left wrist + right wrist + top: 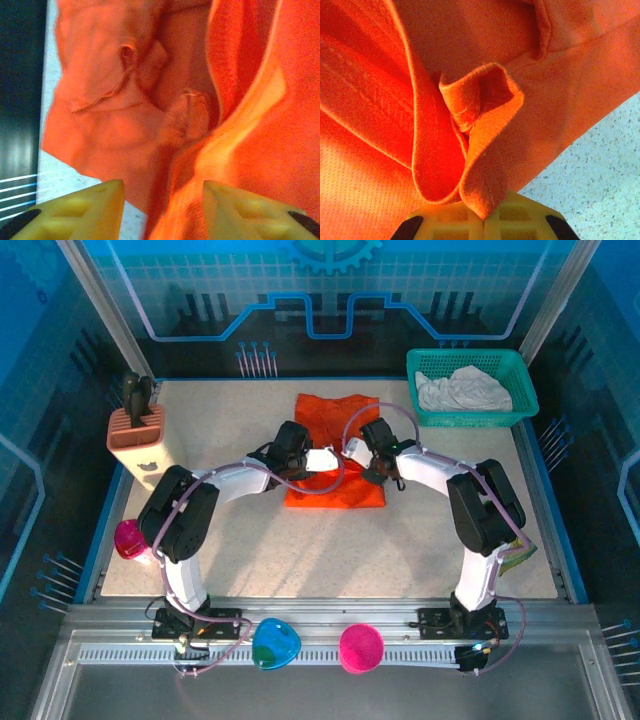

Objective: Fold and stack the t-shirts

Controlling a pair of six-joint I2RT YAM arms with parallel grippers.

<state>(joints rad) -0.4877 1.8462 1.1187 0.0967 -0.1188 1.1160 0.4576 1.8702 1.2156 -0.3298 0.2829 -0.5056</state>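
Left hand (163, 194) is seen with fingers spread, orange t-shirt (336, 490) cloth lying between them. Shirt is laid mid-worktop (300, 550). Right hand (486, 212) is clamped on a bunched fold. Off-white t-shirt (462, 390) is heaped in teal basket (470, 421), far right.

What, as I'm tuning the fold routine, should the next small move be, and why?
Probably open the right claw too: the left claw's fingers stand apart with a fold of the orange t-shirt between them, while the right claw is shut on an edge of it.
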